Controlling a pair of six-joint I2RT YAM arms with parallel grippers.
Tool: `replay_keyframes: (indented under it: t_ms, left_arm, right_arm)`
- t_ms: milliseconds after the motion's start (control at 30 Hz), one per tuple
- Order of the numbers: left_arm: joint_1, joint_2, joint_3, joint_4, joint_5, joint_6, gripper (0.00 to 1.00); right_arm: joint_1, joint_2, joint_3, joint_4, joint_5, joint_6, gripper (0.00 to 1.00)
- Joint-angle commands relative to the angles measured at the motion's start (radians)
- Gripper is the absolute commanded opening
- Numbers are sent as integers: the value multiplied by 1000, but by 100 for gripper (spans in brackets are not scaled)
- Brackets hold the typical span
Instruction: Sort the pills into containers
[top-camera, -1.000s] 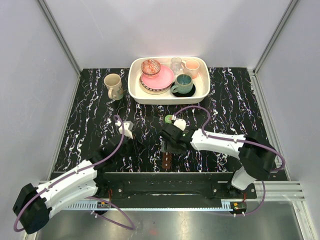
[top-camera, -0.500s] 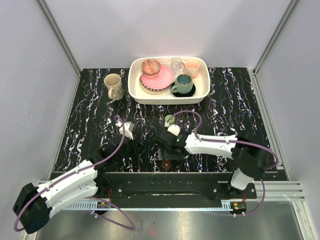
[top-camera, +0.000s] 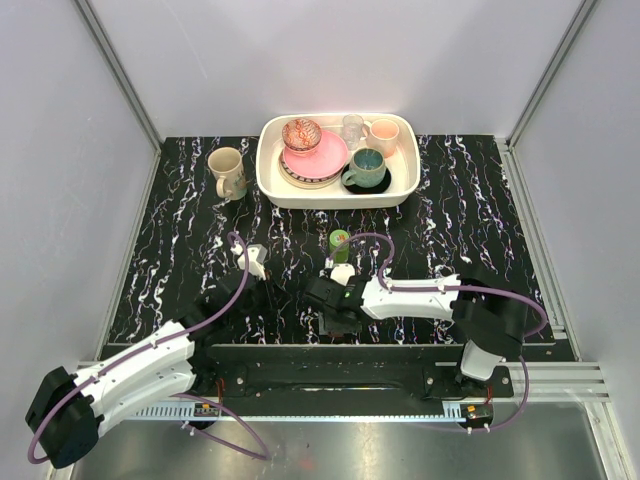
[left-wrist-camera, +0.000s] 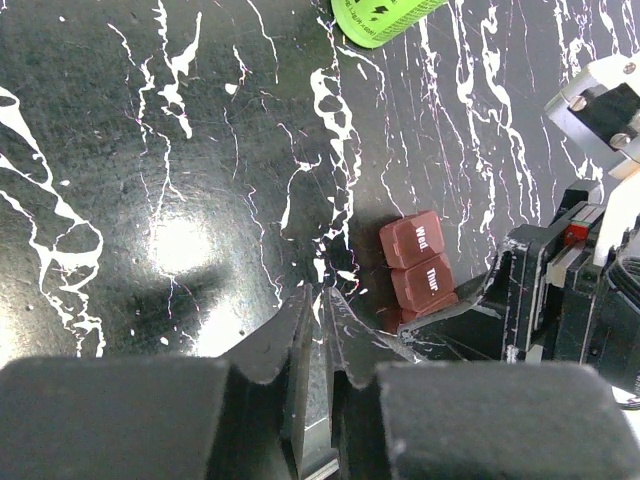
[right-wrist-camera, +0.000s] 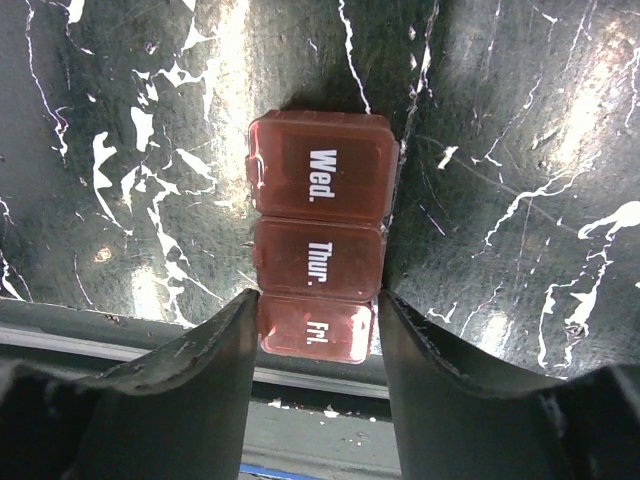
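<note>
The containers are one small dark-brown pill case (right-wrist-camera: 318, 215) with lids marked Wed., Thur. and Fri., lying at the table's near edge. My right gripper (right-wrist-camera: 318, 300) has its fingers against both sides of the Fri. end. In the top view this gripper (top-camera: 335, 315) covers the case. The case also shows in the left wrist view (left-wrist-camera: 420, 262), right of my left gripper (left-wrist-camera: 320, 300), which is shut and empty just above the table. In the top view the left gripper (top-camera: 268, 285) sits left of the case. No loose pills show.
A green bottle (top-camera: 339, 241) stands behind the right gripper and shows in the left wrist view (left-wrist-camera: 385, 15). A beige mug (top-camera: 227, 172) and a white tray (top-camera: 268, 175) of crockery stand at the back. The black front rail (top-camera: 330, 360) lies just in front of the case.
My right gripper has slid toward the near edge, down over the pill case, uncovering the green bottle. The left arm has not moved.
</note>
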Motion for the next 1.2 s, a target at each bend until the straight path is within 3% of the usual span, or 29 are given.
replay_keyframes:
  t_ms: [0, 267, 367, 667, 833, 1167]
  left_arm:
    - [-4, 4, 5, 28, 10, -5, 14]
    - [-2, -4, -5, 28, 10, -11, 15]
    - [-2, -13, -14, 56, 22, -18, 34]
    - [-4, -42, -52, 191, 91, -98, 68]
    - [-2, -20, -40, 280, 172, -138, 96]
    - [-7, 150, 58, 441, 364, -157, 99]
  right_arm:
    - [12, -9, 3, -13, 42, 24, 54]
    - [23, -6, 9, -10, 42, 2, 44]
    - [26, -24, -2, 15, 13, -68, 42]
    - [31, -291, -179, 165, -64, -232, 19]
    - [31, -401, -216, 201, -130, -338, 16]
    - [29, -572, -238, 214, -136, -404, 16]
